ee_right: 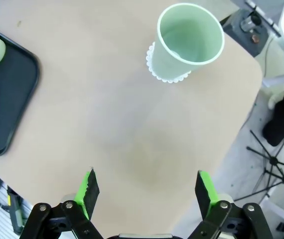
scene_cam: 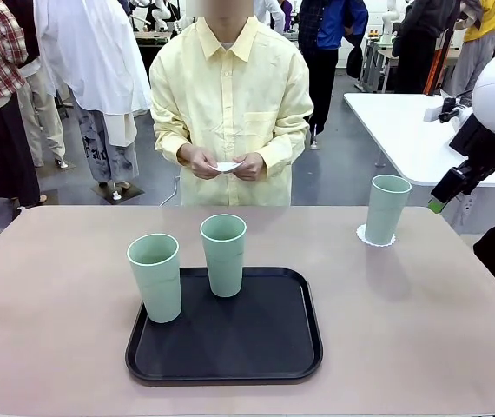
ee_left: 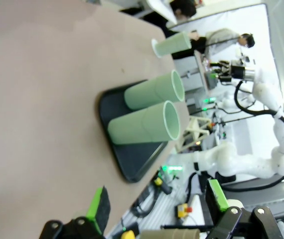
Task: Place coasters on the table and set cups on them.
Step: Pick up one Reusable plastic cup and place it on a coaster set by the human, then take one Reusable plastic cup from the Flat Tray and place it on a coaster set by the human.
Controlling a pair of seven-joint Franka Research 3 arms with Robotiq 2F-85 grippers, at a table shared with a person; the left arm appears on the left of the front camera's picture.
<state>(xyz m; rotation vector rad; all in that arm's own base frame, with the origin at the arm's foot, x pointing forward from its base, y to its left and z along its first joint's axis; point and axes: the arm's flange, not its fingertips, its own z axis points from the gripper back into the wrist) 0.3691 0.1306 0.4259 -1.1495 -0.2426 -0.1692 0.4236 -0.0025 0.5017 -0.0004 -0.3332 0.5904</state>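
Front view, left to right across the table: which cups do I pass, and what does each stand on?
Left cup, on the black tray → middle cup, farther back on the same tray → right cup, on a lacy white coaster.

Beyond lies a grey floor [scene_cam: 341, 178], with a white table [scene_cam: 404, 130] at right.

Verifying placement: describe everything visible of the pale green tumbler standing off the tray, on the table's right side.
The tall pale mint-green plastic tumbler is smooth and handleless, tapers slightly toward its base, and looks empty from above. It stands upright on a small white round coaster, whose scalloped rim shows around its base, on the beige-pink matte table near its far right corner. Nothing else touches it.
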